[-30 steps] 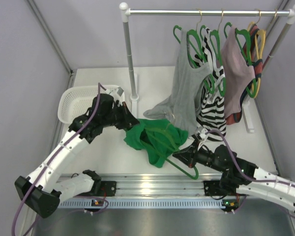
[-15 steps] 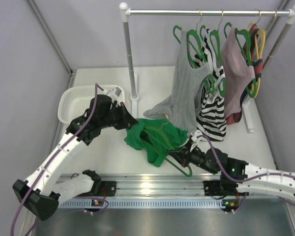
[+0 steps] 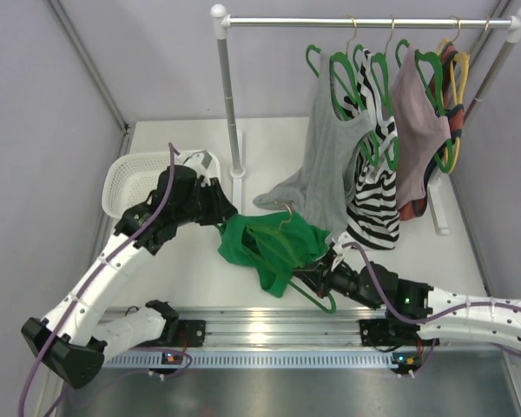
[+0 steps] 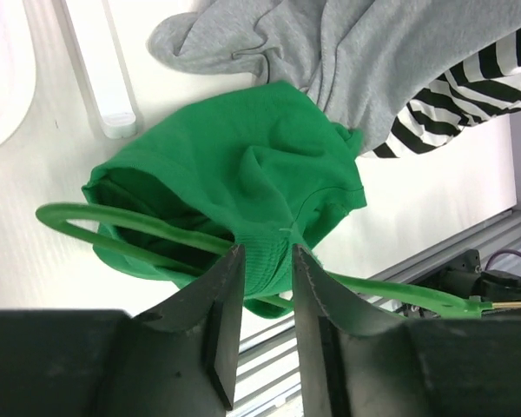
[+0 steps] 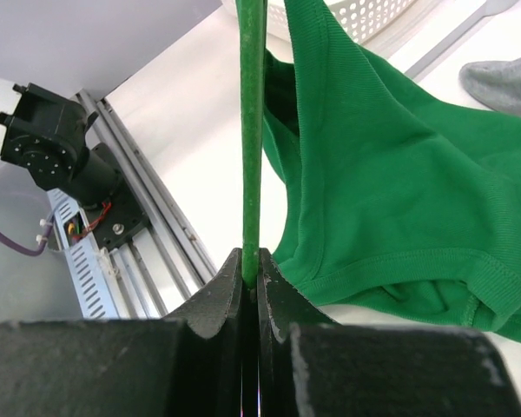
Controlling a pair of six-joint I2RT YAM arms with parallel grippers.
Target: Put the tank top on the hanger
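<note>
The bright green tank top point(image 3: 273, 245) lies bunched on the white table, in front of the rack. My left gripper point(image 3: 227, 222) is opening at its left edge; in the left wrist view the fabric point(image 4: 243, 174) sits beyond the parted jaws point(image 4: 262, 261). A thin green hanger point(image 3: 317, 300) pokes into the tank top, and its gold hook point(image 3: 284, 211) shows above the fabric. My right gripper point(image 3: 317, 276) is shut on the hanger's bar point(image 5: 251, 130), with the tank top point(image 5: 399, 174) draped to its left.
A white basket point(image 3: 130, 178) stands at the back left. A clothes rack point(image 3: 365, 22) carries a grey tank top point(image 3: 326, 161), a striped top point(image 3: 373, 195), a pinkish garment point(image 3: 417, 122) and several green hangers plus a yellow one. An aluminium rail point(image 3: 269, 330) runs along the near edge.
My right gripper has pushed the hanger leftward, further into the tank top. My left gripper has shifted slightly left and back with the fabric edge.
</note>
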